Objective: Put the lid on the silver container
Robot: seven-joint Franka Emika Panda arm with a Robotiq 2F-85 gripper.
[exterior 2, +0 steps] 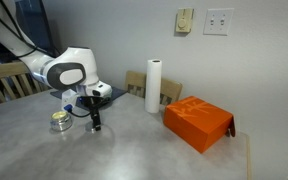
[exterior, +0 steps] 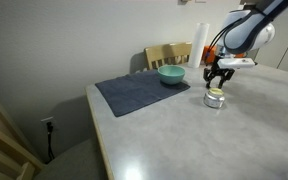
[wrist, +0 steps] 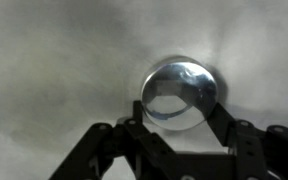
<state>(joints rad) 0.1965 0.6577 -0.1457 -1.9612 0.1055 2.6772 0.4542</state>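
The silver container (exterior: pixel 215 98) is a small, round, shiny pot standing on the grey table; it shows in an exterior view (exterior 2: pixel 59 122). In the wrist view a glassy, reflective lid lies on the table, off the silver container. My gripper (exterior: pixel 219 78) hangs just above and close beside it, fingers spread. In the wrist view the gripper (wrist: pixel 181 114) has one dark finger on each side of the lid's near rim, and nothing is pinched between them. In an exterior view the gripper (exterior 2: pixel 96 122) stands low, near the table and next to the pot.
A teal bowl (exterior: pixel 171 74) sits on a dark blue mat (exterior: pixel 139 93). A paper towel roll (exterior 2: pixel 154 85) stands at the table's back, an orange box (exterior 2: pixel 197 122) near its edge. A wooden chair (exterior: pixel 169 52) stands behind the table.
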